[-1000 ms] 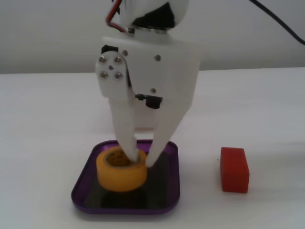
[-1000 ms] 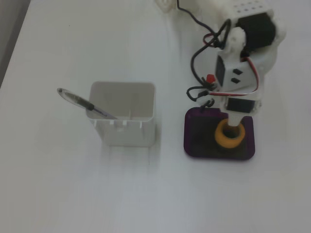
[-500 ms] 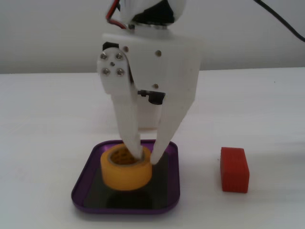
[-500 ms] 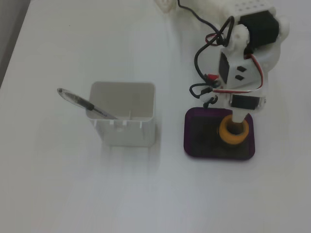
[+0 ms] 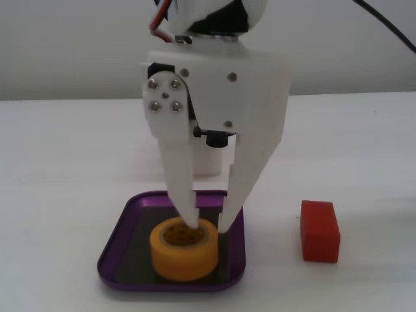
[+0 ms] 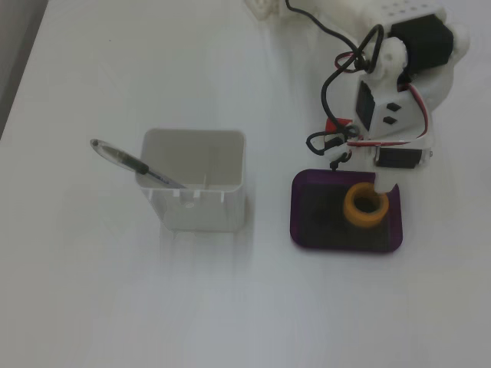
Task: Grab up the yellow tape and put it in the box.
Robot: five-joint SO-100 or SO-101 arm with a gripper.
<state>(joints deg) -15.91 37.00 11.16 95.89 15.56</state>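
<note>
Yellow tape sits flat inside the box, hole up, on the dark bottom, toward the near-right part of the tray as a fixed view from the front shows it. In the other fixed view, from above, the tape is in the upper-right area of the box, close to the far rim. Tool hangs straight down over the tape: both white fingertips are above the roll, neither one in the core hole. Fingers are only slightly apart, above the roll's wall, not gripping it. Tape bottom appears to rest on the tray floor, not lifted. From above, the tool is mostly hidden under the arm body and its servo wiring. Red block lies on the desk to the right of the box in the front view, apart from it. White container stands on the desk left of the box in the top view, clear gap between them, with a pen leaning out over its left rim.
</note>
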